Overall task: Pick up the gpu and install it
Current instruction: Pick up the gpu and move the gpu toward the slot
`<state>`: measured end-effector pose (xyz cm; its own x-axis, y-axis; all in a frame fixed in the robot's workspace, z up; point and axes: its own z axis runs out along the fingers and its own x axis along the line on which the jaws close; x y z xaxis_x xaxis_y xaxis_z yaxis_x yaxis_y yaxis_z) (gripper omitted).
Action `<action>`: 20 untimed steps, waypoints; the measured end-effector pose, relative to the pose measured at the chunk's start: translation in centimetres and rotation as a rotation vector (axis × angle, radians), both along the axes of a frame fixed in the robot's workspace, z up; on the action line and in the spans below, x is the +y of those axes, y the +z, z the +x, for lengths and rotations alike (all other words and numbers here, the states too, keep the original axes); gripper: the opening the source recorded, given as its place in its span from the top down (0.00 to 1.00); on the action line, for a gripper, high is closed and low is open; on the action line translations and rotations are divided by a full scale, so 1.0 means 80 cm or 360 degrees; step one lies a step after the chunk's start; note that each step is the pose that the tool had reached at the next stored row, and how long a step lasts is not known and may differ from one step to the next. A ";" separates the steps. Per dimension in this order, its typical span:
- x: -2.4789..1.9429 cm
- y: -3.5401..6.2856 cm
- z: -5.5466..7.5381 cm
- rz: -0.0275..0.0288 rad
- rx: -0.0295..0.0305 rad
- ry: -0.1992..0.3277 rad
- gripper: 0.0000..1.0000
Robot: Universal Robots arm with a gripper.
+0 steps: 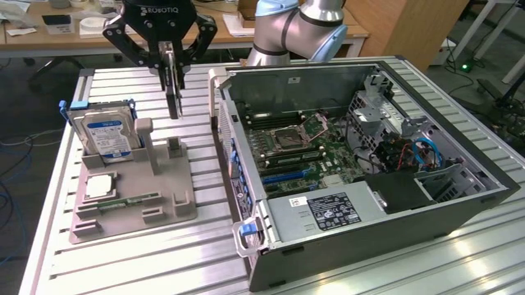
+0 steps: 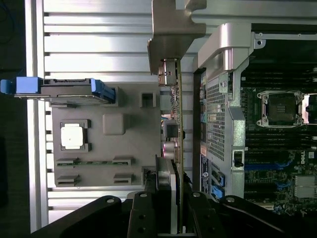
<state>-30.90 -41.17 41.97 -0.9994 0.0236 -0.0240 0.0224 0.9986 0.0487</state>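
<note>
My gripper (image 1: 171, 69) is shut on the gpu (image 1: 173, 92), a thin dark card that hangs edge-on and upright from the fingers. Its lower end is clear of the grey holder tray (image 1: 176, 206) beneath it. In the wrist view the gpu (image 2: 177, 124) runs lengthwise away from my gripper (image 2: 176, 193), with its silvery bracket (image 2: 173, 34) at the far end. The card hangs between the holder tray (image 2: 129, 144) and the side wall of the open computer case (image 2: 218, 119).
On the holder tray stand a hard drive (image 1: 102, 130) with a blue-white label, a square processor (image 1: 98, 184) and a green memory stick (image 1: 127, 201). The open case (image 1: 459, 209) lies at the exterior view's right, motherboard (image 1: 299, 147) exposed. A desk (image 1: 49, 40) stands behind.
</note>
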 end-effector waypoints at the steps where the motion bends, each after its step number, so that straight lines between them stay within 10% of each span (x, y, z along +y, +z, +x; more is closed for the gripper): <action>1: 0.0000 0.000 0.001 0.00001 -0.00001 0.0000 0.72; 20: 0.0000 0.000 0.015 0.00000 0.00000 0.0000 0.72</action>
